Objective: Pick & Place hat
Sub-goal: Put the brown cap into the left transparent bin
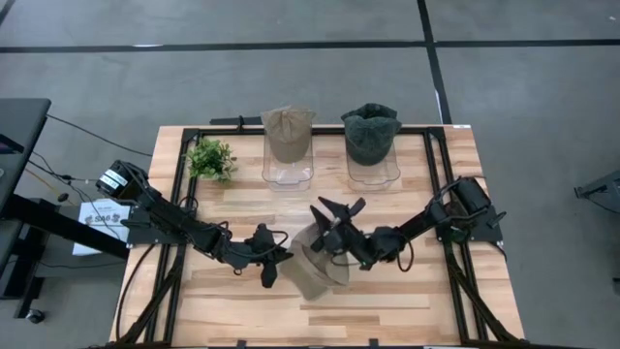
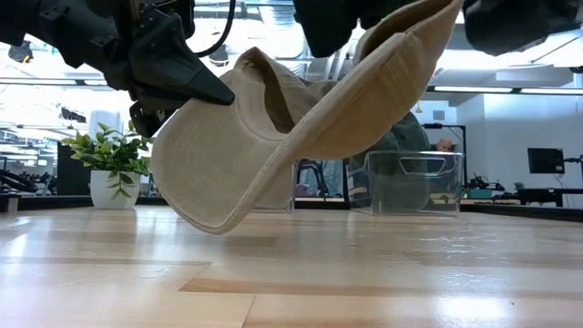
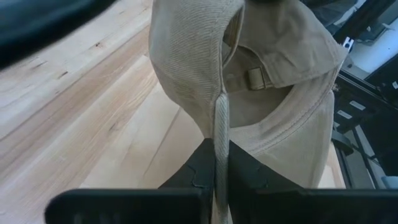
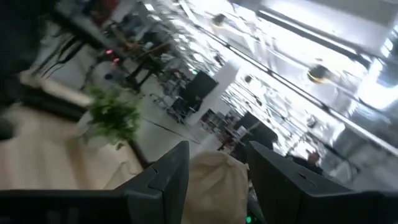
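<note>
Only the left gripper holds a hat: the beige cap (image 1: 315, 267) hangs from it above the front middle of the worktop (image 1: 407, 208), lifted clear of the wood in the low view, with only its shadow beneath. The left gripper (image 3: 222, 186) is clamped tight on a thin edge of the cap's fabric, which runs straight down between its two fingers. The right gripper (image 4: 214, 171) has beige cloth between its fingers as well, set wider apart; it is not yet holding the cap. Holding it at two points would probably keep the soft crown spread open — a sensible shape if it is to be lowered over a stand.

Counted up, there are three hats. Besides the carried one, a tan cap (image 1: 288, 133) sits on a clear stand (image 1: 288, 173) at the back of the worktop, and a dark green cap (image 1: 370, 134) sits on a second clear stand (image 1: 374, 174) just beside it. Both stands are already topped, so where the third hat belongs is not evident. One small potted plant (image 1: 209, 158) stands at the back left, well apart from the arms — out of the way.
</note>
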You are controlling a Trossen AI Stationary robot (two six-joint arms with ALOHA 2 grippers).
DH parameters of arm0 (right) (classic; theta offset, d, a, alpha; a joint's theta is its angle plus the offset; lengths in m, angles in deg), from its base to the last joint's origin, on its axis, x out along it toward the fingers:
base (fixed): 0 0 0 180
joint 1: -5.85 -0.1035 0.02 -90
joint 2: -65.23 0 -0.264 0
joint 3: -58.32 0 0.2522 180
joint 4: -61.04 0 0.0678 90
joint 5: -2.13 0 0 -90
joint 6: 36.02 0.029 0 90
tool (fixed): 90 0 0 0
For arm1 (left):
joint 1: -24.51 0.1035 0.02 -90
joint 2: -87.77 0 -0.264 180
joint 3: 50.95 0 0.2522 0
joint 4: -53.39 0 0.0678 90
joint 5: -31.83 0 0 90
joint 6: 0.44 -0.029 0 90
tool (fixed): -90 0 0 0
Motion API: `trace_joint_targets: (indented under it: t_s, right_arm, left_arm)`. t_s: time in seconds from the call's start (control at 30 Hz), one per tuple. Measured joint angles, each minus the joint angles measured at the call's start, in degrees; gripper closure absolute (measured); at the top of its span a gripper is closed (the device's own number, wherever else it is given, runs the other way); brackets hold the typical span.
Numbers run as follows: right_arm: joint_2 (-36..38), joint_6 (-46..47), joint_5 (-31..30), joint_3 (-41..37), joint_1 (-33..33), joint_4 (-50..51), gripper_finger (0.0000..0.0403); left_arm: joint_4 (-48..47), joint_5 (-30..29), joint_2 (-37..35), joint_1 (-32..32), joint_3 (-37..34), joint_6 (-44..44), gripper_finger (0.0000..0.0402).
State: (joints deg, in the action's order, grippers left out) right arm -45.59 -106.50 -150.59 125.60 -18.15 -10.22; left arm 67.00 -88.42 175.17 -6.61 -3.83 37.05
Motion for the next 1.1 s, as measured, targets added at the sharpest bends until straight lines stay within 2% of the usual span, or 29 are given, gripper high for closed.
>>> trace_joint_targets:
  t_s: [0.2,0.43,0.63,0.87,1.0,1.1]
  right_arm:
    - [0.0,-1.4,0.8,-0.4,-3.8,8.4,0.0249]
    - [0.0,-14.0,-3.6,-0.2,-8.6,8.7,0.0249]
    - [0.0,-12.9,-3.6,-0.3,-8.9,16.6,0.0249]
    - [-0.1,-8.5,-5.5,-0.4,-5.9,27.5,0.0249]
    - [-0.1,-8.0,-6.5,-0.4,-4.6,27.8,0.0249]
    - [-0.1,-9.0,-6.3,-0.4,-4.0,22.7,0.0249]
  left_arm:
    - [0.1,-0.1,0.0,0.0,0.0,0.0,0.0381]
    - [0.1,-0.1,0.0,0.0,0.0,-0.1,0.0380]
    - [0.1,-0.1,0.0,0.0,0.0,-0.2,0.0380]
    - [0.2,-0.1,0.0,0.0,0.0,-0.2,0.0380]
    - [0.6,-0.2,0.0,0.0,0.0,-0.2,0.0380]
    - [0.6,-0.1,0.0,0.0,0.0,-0.2,0.0380]
